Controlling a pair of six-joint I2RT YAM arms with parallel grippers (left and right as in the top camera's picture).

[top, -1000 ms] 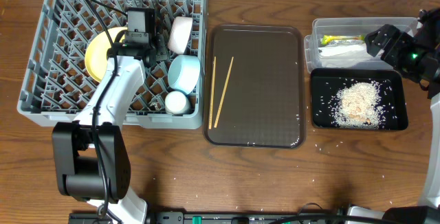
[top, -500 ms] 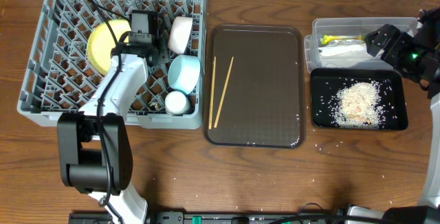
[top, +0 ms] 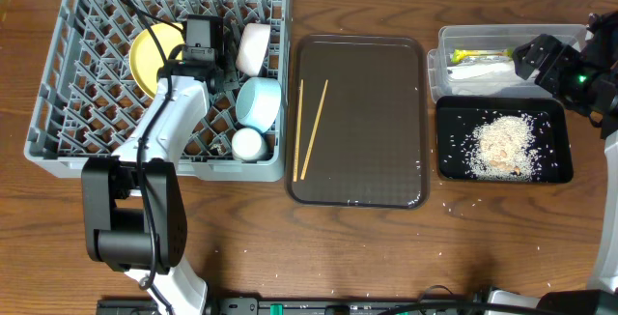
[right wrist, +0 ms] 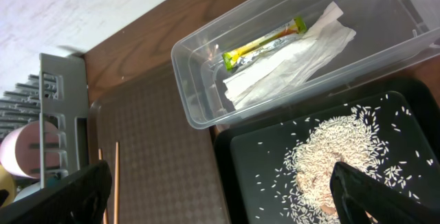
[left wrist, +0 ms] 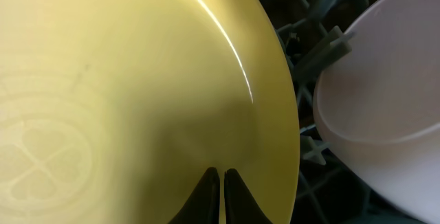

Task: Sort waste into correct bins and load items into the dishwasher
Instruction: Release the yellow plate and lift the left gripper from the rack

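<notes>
Left wrist: left gripper [left wrist: 221, 183], fingers pressed together, sits right at the yellow plate [left wrist: 124, 80] face.

White left arm [top: 164, 122], black jaws

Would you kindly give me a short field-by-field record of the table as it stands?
Left claw: shut on pale yellow plate, in dish rack
Right claw: open, empty, near clear tub
In rack: blue bowl, white bowl, white cup
Clear tub: wrapper, napkin
Black tray: rice
Brown tray: two chopsticks, not yet loaded
</notes>
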